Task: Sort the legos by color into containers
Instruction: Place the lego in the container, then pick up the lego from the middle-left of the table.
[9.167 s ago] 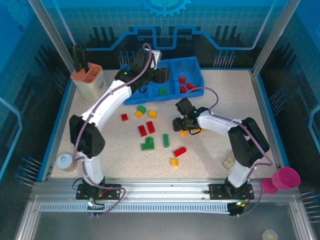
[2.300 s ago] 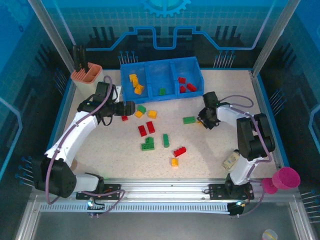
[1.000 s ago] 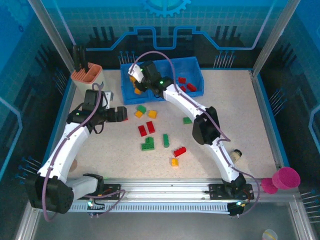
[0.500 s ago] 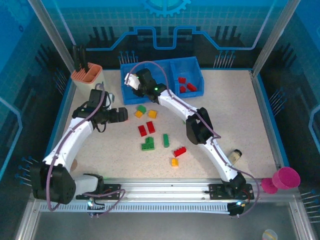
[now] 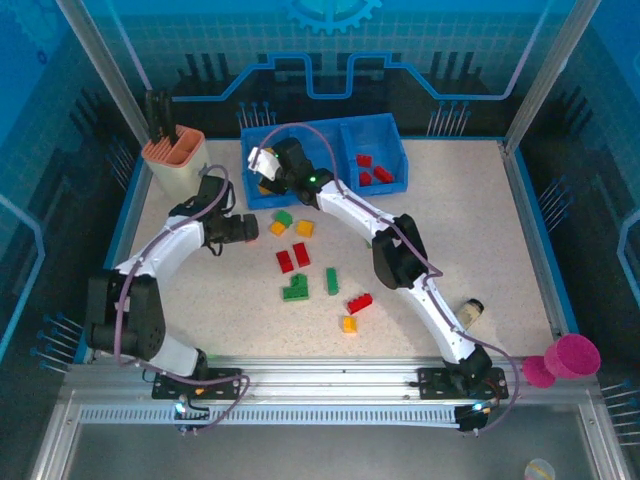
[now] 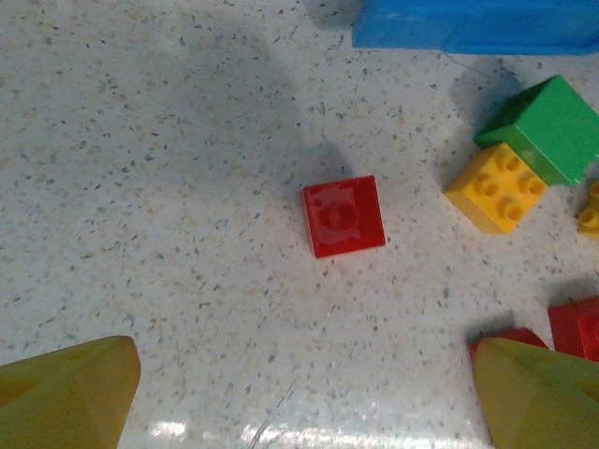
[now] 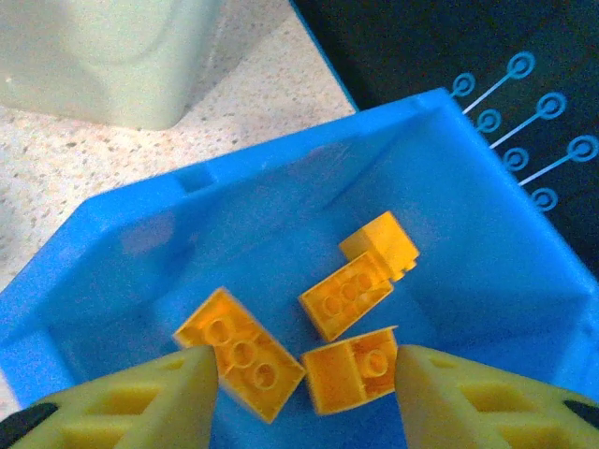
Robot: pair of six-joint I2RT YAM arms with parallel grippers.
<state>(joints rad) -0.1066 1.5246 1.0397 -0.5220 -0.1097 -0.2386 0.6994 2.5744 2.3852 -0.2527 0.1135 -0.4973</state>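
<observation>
My right gripper (image 5: 268,180) (image 7: 309,402) hangs open inside the left container of the blue tray (image 5: 395,125) (image 7: 487,187). Several yellow-orange legos lie on that container's floor. They all lie below my fingertips. Red legos (image 5: 370,172) lie in the right container. My left gripper (image 5: 248,229) (image 6: 299,402) is open low over the table, with a small red square lego (image 6: 343,216) just ahead of its fingers. A green lego (image 6: 543,126) and a yellow one (image 6: 496,187) lie to that brick's right.
Loose red, green and yellow legos are scattered mid-table, among them an L-shaped green one (image 5: 295,289) and a red one (image 5: 360,302). A beige holder (image 5: 175,160) stands at the back left. A pink cup (image 5: 575,355) sits off the table's right front.
My right gripper has opened over the left container and the yellow lego it carried now lies loose below its fingers. The left gripper has moved from the tray toward the small red lego.
</observation>
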